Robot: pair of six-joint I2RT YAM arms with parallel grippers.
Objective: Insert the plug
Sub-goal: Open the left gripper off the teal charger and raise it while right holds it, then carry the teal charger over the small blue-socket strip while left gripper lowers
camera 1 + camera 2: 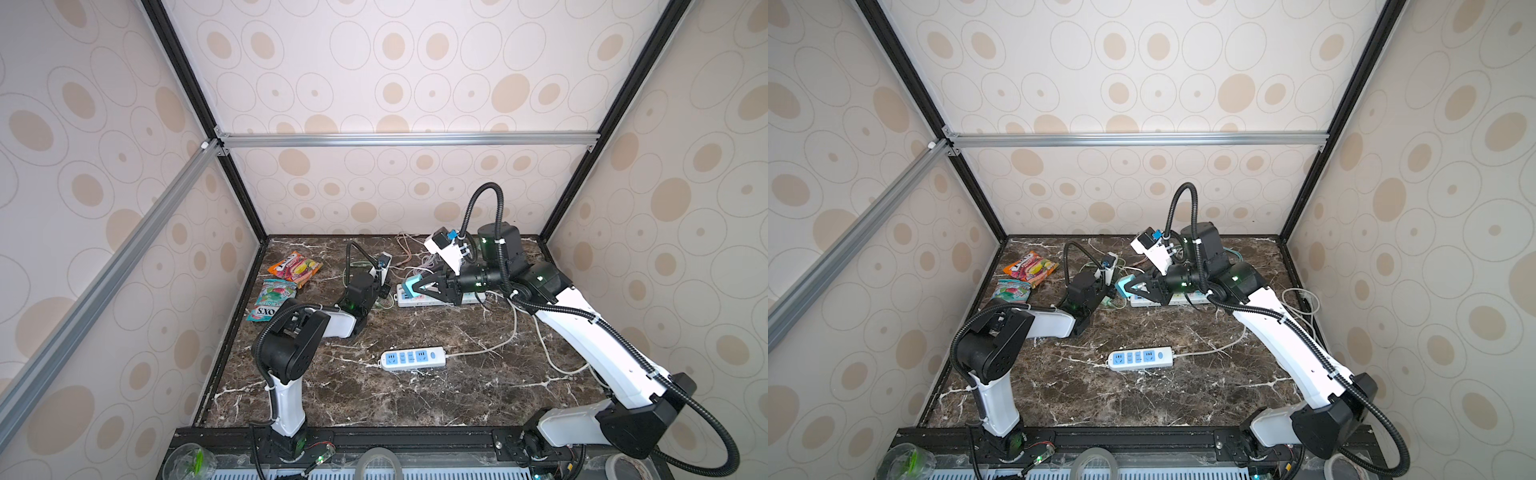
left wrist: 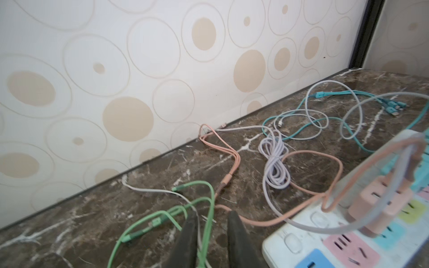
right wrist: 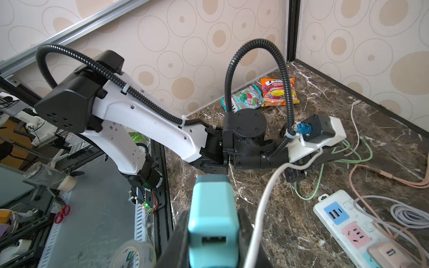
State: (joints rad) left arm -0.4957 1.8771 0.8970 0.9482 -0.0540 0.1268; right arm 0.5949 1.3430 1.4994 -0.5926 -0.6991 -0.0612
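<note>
— What does the plug look like?
— The teal USB plug (image 3: pixel 212 208) is a chunky box with a little slot on its face. The right gripper (image 1: pixel 417 287) pinches it, up in the air.
— Where?
— By the 9 o'clock end of the white power strip (image 1: pixel 409 302). That strip has colored sockets and lies flat at the table's (image 1: pixel 415 395) 12 o'clock side.
</note>
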